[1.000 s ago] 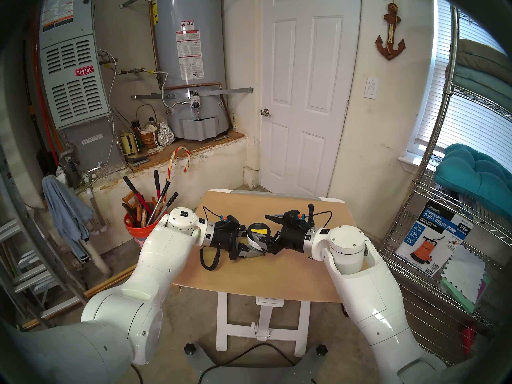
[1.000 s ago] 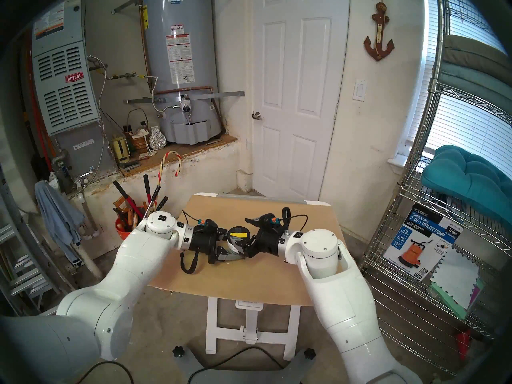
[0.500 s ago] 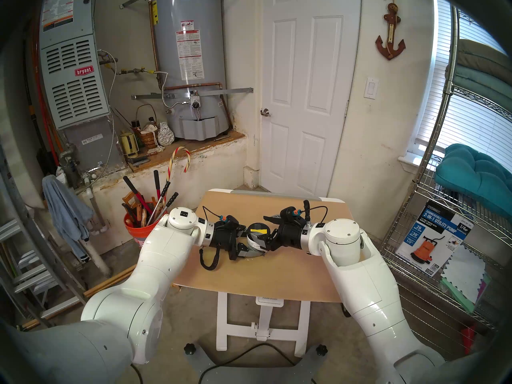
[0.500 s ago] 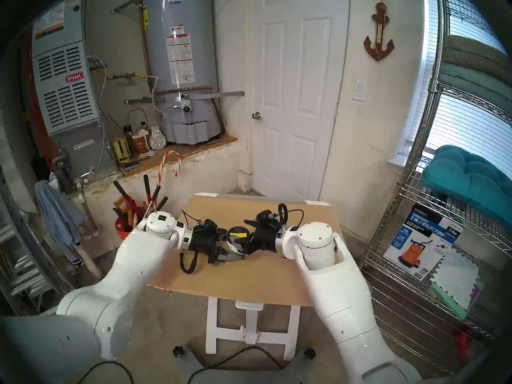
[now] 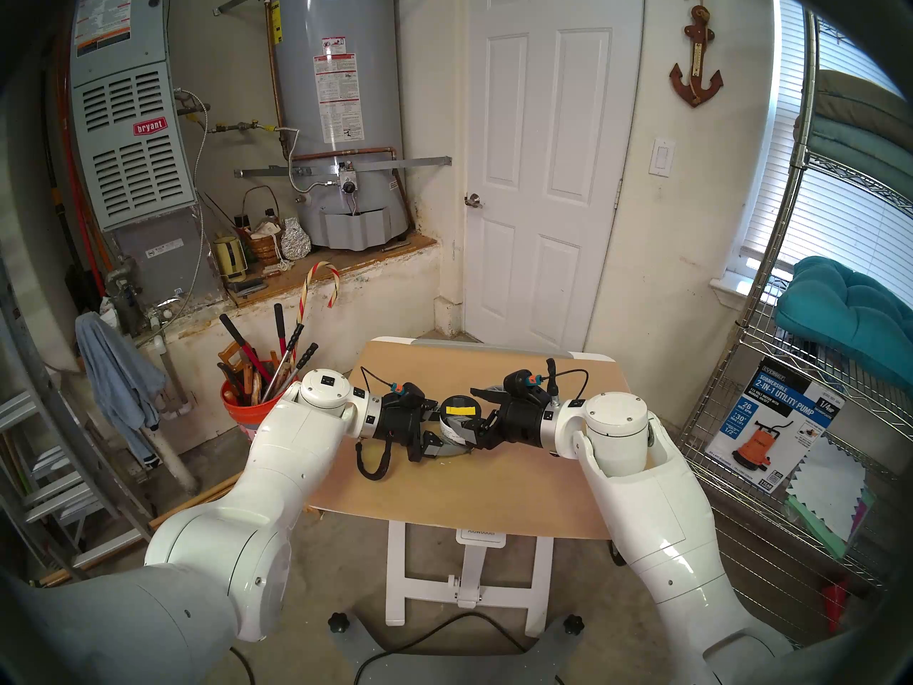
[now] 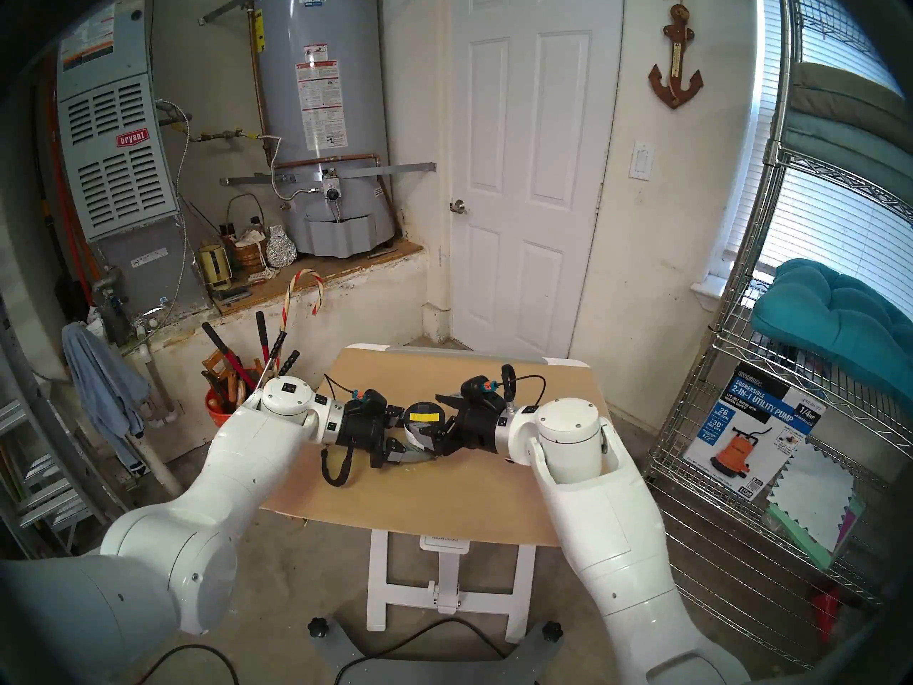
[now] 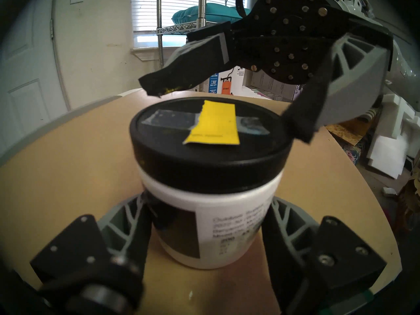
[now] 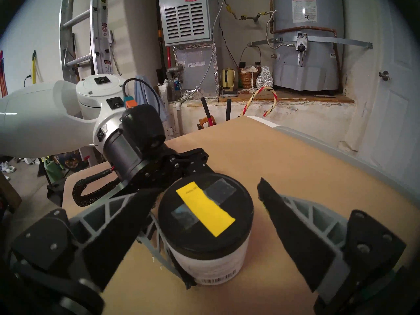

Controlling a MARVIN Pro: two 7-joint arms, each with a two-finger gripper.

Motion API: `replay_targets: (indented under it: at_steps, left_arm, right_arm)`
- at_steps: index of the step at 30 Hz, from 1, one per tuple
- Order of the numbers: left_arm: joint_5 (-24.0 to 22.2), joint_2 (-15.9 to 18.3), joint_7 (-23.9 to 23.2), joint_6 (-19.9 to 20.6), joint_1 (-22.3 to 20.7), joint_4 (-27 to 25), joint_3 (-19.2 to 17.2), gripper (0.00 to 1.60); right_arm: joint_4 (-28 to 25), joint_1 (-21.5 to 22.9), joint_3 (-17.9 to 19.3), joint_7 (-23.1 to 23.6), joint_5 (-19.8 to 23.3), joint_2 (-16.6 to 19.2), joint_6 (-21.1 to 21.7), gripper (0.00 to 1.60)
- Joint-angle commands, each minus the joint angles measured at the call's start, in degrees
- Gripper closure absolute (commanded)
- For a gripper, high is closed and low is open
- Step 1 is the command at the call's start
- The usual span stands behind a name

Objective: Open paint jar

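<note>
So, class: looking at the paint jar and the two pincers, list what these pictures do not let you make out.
- Paint jar contents: every view, black lid shut over them.
- Label text: left wrist view, blurred; head views, too small.
- Left pincer pad contact: left wrist view, hidden behind the jar.
- Right pincer, whether its open fingertips touch the lid: unclear.
- Jar's base: head views, hidden by both pincers.

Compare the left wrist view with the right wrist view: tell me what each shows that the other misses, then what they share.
Only the left wrist view shows the printed text on the paint jar, the wire shelf and the window. Only the right wrist view shows the jar's barcode, the furnace, the water heater and the ladder. Both show the black lid with its yellow tape strip, still seated, the left end effector shut on the jar's body, the right end effector open around the lid, and the table.
</note>
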Motion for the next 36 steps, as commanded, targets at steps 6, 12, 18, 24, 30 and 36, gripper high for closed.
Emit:
replay_targets:
  at_steps: [6,12,18,24,30,36]
  left_arm:
    - [0.3,-0.09,-0.22,-0.21,-1.75,0.52,0.38,1.6]
    - [0.48,0.08,-0.67,-0.05,-1.81,0.39,0.72,1.6]
    - [0.55,0.3,-1.06,0.5,-1.43,-0.42,1.08,1.6]
    - [0.54,0.52,-1.34,0.99,-1.25,-0.91,1.46,1.6]
    - [0.39,0.61,-1.35,1.15,-1.15,-1.07,1.59,1.6]
    - [0.33,0.72,-1.53,1.43,-1.19,-1.02,1.77,1.6]
  right_arm:
    - [-3.51,-2.89,-2.19,-3.97,-3.27,-1.32,-6.24,0.0]
    - [-2.58,-2.71,-2.21,-5.46,-4.08,-1.98,-7.4,0.0]
    - [-2.06,-2.54,-2.03,-5.94,-4.3,-2.28,-7.94,0.0]
    - [-1.14,-2.26,-1.85,-6.35,-4.03,-3.01,-7.92,0.0]
    - [0.32,-1.91,-2.17,-6.97,-4.14,-3.38,-8.23,0.0]
    - [1.8,-1.54,-2.36,-9.14,-5.02,-3.89,-10.34,0.0]
